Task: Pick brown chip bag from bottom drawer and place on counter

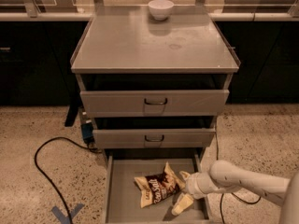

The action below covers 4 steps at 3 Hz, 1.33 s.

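The brown chip bag (156, 187) lies crinkled on the floor of the open bottom drawer (120, 199), tan-yellow and dark brown with white lettering. My gripper (183, 190) reaches in from the right, low inside the drawer, just right of the bag. One pale finger (182, 203) points down to the drawer floor and the other sits by the bag's right edge; the fingers stand spread apart and hold nothing. The grey counter (140, 45) tops the drawer unit above.
A white bowl (160, 8) stands at the back of the counter. Two drawer fronts with dark handles (155, 101) sit above the open drawer. A black cable (44, 171) loops on the speckled floor at left, near blue tape (65, 213).
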Motion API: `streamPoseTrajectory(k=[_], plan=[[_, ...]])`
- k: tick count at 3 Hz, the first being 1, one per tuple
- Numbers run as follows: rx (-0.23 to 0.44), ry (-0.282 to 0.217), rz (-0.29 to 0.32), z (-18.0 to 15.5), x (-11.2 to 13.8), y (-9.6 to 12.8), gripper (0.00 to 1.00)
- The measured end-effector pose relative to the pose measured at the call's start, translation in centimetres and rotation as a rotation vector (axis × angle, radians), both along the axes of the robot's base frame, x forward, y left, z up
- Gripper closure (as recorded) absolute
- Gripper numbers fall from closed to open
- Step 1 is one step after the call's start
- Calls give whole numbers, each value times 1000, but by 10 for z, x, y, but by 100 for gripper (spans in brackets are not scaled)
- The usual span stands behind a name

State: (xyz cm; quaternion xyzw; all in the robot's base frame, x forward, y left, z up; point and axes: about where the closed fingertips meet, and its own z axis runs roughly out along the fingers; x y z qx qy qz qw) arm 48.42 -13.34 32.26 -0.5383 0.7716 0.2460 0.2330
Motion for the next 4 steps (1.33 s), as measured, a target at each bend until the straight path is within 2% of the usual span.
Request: streamPoseTrajectory(k=[1, 2, 3, 4], plan=[[15, 11, 46, -34, 13, 28, 0], [-6, 18, 104, -65, 23, 57, 0], [-6, 17, 104, -65, 23, 57, 0], [-22, -35, 94, -69, 39, 61, 0]])
